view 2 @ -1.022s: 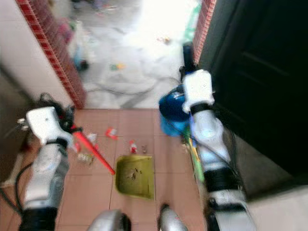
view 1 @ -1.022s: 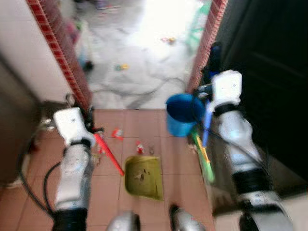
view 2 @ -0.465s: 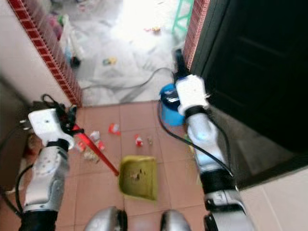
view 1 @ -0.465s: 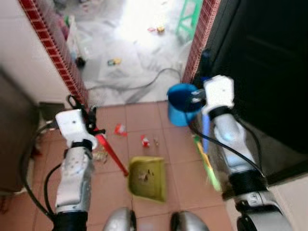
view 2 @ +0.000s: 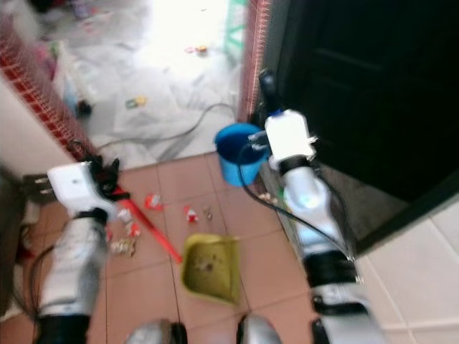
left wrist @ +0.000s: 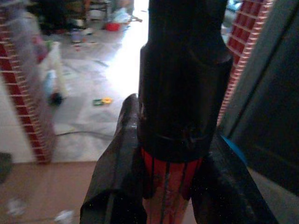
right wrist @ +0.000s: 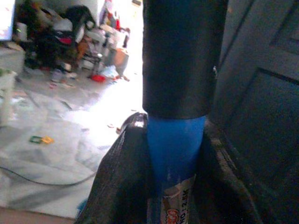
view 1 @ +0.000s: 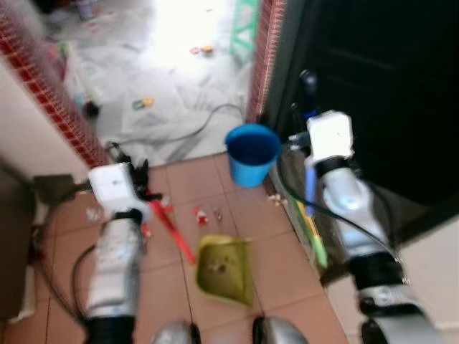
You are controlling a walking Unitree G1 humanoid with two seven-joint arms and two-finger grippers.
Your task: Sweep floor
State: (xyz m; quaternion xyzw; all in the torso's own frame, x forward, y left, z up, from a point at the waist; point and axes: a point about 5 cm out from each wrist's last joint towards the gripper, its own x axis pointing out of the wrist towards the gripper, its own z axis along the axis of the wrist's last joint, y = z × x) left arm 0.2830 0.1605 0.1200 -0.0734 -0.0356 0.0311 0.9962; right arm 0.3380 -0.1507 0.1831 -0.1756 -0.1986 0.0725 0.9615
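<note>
A yellow-green dustpan (view 1: 226,267) lies on the terracotta tiles just ahead of my feet, with crumbs in it. Its red handle (view 1: 176,233) slants up to my left gripper (left wrist: 170,156), which is shut on it below the black cap. My right gripper (right wrist: 173,154) is shut on the blue broom handle (view 1: 310,190) under its black top. The broom stands at the right by the dark door, its green bristles (view 1: 315,240) on the floor. Red and white litter scraps (view 1: 201,213) lie beyond the dustpan, and more scraps (view 2: 133,229) sit by the red handle.
A blue bucket (view 1: 251,154) stands at the doorway by a red brick pillar (view 1: 262,57). A dark door (view 1: 380,93) bounds the right side and a brick-edged wall (view 1: 50,107) the left. A black cable (view 1: 186,132) and small litter lie on the grey floor beyond, near a green stool (view 1: 244,18).
The whole picture has shifted as the camera turned and tilted; the bucket and doorway now sit further left. Both grippers keep their hold on the handles.
</note>
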